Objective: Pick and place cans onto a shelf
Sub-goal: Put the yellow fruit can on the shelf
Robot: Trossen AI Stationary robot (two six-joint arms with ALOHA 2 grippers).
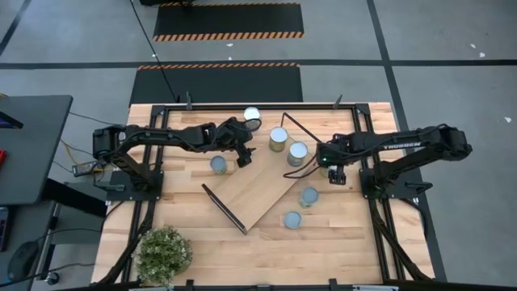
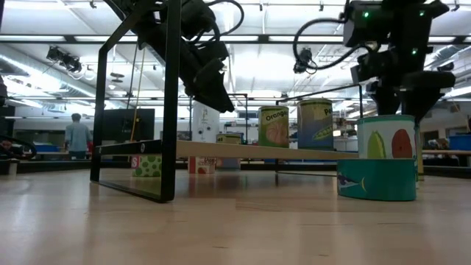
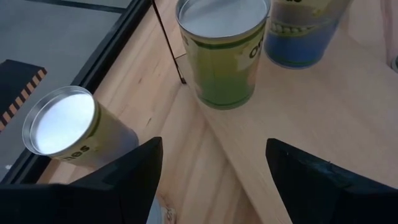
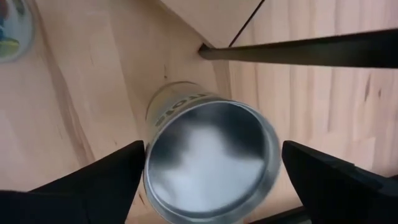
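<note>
Right gripper (image 4: 208, 180), fingers spread, straddles a can (image 4: 208, 155) beside the shelf (image 1: 258, 186), poised to grasp; left gripper (image 3: 211, 180) spread, empty, above shelf.

A leafy potted plant (image 1: 164, 253) stands on the plank tabletop (image 1: 355, 250), well apart from my left fingers (image 3: 124, 180) and farther still from my right fingers (image 4: 93, 180). Off the table, out past my left fingers, is a dark desk (image 1: 32, 145). Black mats (image 1: 216, 81) edged in orange stripes lie on the floor beyond. Far off in the room stands a person (image 2: 76, 136).
</note>
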